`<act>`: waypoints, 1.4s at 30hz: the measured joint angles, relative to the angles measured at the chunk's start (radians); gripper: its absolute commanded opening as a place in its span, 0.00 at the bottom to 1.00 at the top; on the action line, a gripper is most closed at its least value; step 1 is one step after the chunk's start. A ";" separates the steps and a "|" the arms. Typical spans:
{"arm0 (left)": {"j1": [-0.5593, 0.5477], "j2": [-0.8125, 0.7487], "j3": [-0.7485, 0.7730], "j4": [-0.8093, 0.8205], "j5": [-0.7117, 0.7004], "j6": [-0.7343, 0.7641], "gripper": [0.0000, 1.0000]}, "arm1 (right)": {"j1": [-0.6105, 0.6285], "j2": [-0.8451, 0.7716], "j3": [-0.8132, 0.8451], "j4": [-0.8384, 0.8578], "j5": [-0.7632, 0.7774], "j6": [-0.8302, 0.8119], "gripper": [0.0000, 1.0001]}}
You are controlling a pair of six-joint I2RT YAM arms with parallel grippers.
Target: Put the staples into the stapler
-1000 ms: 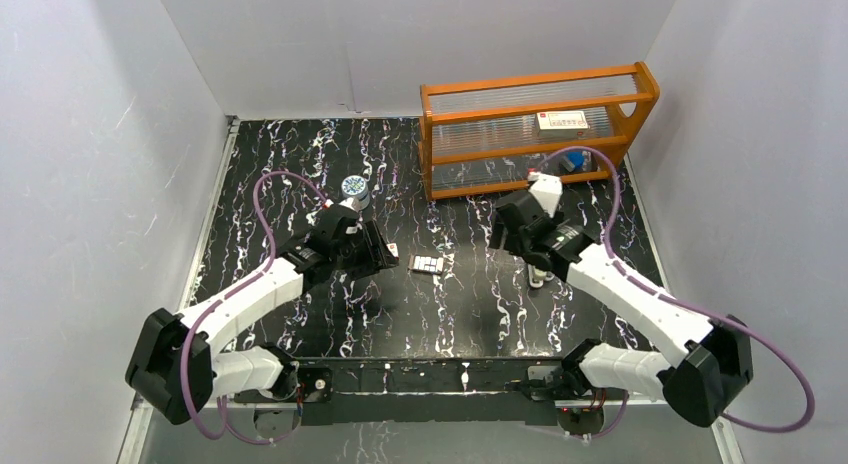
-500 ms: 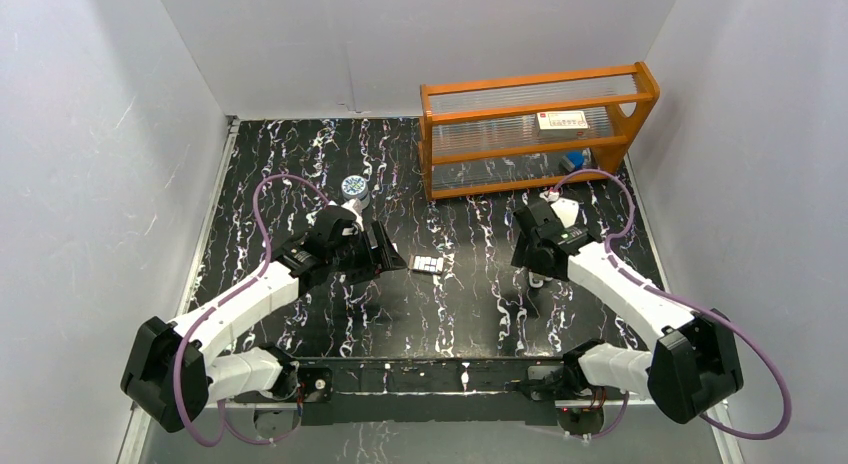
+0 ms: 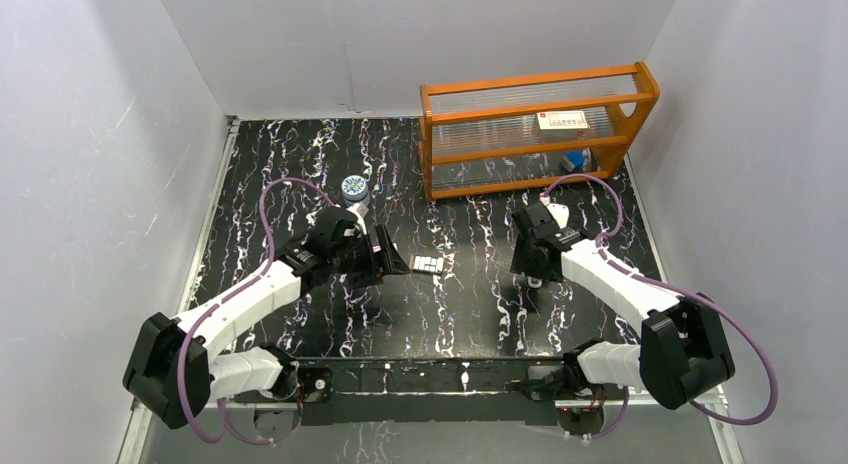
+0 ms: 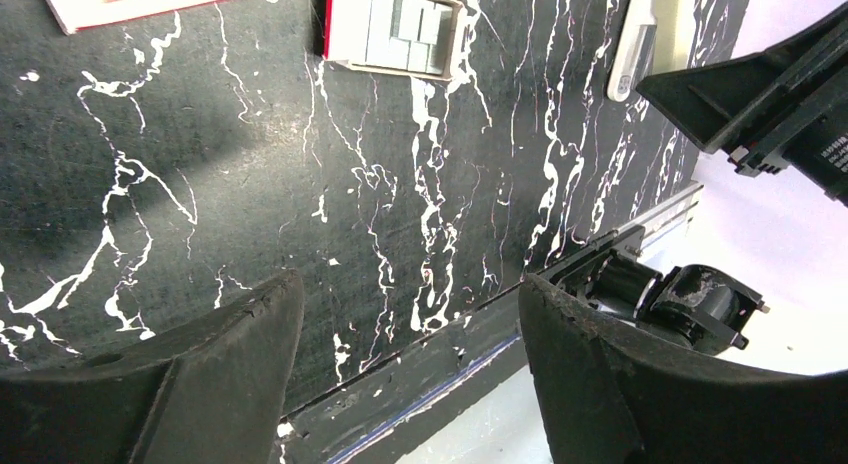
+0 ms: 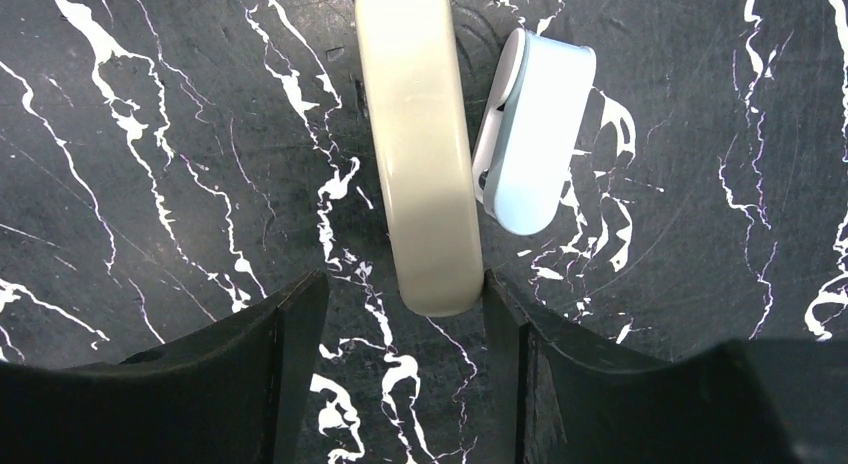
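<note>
While the right hand (image 5: pixel 402 292) straddles the near end of the stapler (image 5: pixel 420 154) on the worktop (image 5: pixel 150 134), fingers apart and perhaps not yet touching, grasping it is the step in hand. The left hand (image 4: pixel 405 289) gapes empty, with the staples (image 4: pixel 400 26) ahead of it. Next it calls for a square, centred squeeze.

The staples (image 4: pixel 400 29) are laid left of the stapler (image 5: pixel 418 154), well apart; a rack (image 3: pixel 647 86) is set behind both, to the right.
</note>
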 measured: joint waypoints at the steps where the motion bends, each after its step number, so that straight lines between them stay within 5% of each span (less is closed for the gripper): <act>1: 0.000 0.005 0.000 0.002 0.008 0.000 0.80 | -0.001 0.007 -0.001 0.005 0.000 -0.003 0.65; 12: 0.000 0.042 0.019 0.043 0.102 0.001 0.82 | -0.017 0.014 -0.032 0.072 0.000 -0.050 0.44; 22: -0.025 0.128 0.098 0.142 0.162 -0.037 0.72 | -0.034 -0.052 -0.069 0.126 -0.014 -0.041 0.28; 28: -0.081 0.209 0.128 0.229 0.160 -0.098 0.86 | -0.034 -0.159 -0.089 0.170 -0.180 0.002 0.28; 33: -0.145 0.285 0.129 0.295 0.138 -0.148 0.88 | -0.034 -0.277 -0.193 0.272 -0.378 0.095 0.28; 42: -0.220 0.394 0.095 0.514 0.184 -0.224 0.53 | -0.034 -0.356 -0.329 0.427 -0.621 0.266 0.28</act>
